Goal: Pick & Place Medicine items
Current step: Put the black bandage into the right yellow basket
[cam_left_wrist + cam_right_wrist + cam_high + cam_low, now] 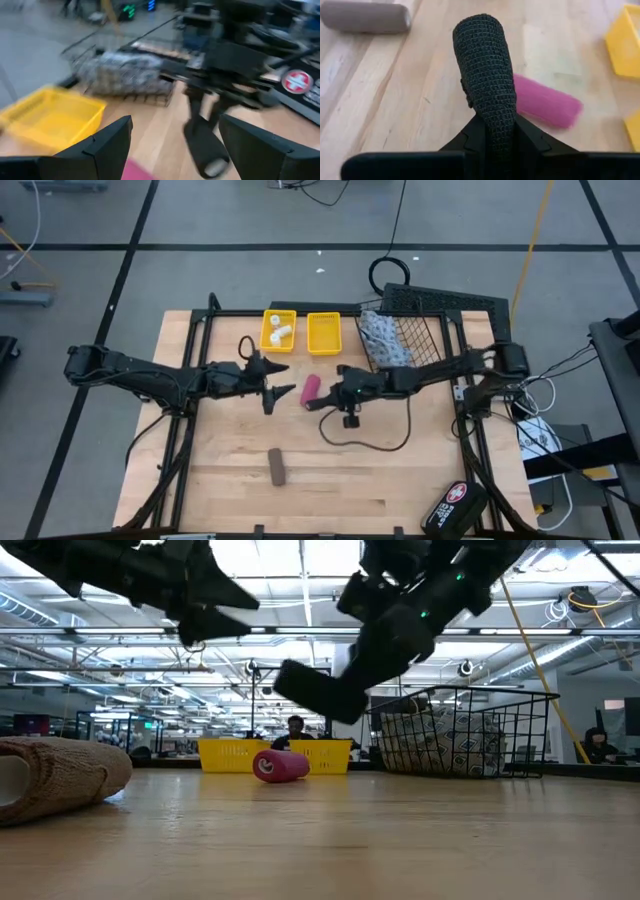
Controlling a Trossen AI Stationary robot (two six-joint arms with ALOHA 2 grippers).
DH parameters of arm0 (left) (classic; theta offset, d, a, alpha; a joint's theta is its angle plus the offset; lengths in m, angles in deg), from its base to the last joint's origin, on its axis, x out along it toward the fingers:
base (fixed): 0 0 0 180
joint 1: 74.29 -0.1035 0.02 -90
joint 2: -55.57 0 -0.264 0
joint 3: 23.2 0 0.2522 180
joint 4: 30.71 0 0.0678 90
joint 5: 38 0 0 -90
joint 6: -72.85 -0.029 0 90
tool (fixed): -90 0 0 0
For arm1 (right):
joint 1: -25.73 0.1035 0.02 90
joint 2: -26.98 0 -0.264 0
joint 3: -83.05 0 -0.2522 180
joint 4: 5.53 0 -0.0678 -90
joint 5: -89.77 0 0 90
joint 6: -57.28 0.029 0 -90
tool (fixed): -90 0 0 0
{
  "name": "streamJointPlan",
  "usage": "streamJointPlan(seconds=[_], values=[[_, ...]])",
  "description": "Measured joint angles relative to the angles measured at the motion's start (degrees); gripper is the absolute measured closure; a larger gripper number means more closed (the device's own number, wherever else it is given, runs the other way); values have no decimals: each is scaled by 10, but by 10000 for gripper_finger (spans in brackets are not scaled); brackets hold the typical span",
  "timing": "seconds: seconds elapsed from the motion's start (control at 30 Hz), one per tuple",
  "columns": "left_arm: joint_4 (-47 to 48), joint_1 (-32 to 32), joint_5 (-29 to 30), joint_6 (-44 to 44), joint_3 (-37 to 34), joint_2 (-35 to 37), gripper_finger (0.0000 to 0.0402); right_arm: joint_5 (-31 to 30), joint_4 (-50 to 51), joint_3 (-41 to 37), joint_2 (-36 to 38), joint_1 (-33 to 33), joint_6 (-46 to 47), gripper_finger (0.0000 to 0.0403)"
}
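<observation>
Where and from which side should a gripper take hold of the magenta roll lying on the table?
Grip the magenta roll across its middle, coming straight down. It lies on its side on bare wood, a short cylinder, so its long flanks are likely the easiest faces to close on. The right gripper, shut on a black roll, hovers close beside it; the open left gripper looks freer.

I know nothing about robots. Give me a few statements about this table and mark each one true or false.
1. The right gripper is shut on a black roll. True.
2. The magenta roll lies inside a yellow bin. False: it lies on the table, between the two grippers.
3. White bottles sit in the left yellow bin. True.
4. The left gripper holds the brown roll. False: it is open and empty; that roll lies on the table.
</observation>
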Motion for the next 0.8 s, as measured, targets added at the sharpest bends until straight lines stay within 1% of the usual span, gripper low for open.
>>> streamJointPlan(seconds=[0.13, 0.23, 0.33, 0.57, 0.7, 0.8], values=[[-51, 26, -5, -112, 3, -36, 94, -40, 10, -1, 38, -4, 29, 352], [-66, 35, -5, -163, 15, -75, 94, -59, 12, -1, 49, -4, 29, 344], [-71, 32, -3, -177, 40, -119, 94, -57, 12, -1, 47, -3, 35, 338], [-70, 28, -5, -211, 94, -212, 94, -57, 3, -1, 48, -2, 44, 348], [-69, 23, 9, -213, 113, -239, 94, -57, 1, -1, 48, 0, 44, 346], [-68, 16, 12, -202, 120, -241, 97, -57, 2, -1, 48, 4, 44, 347]])
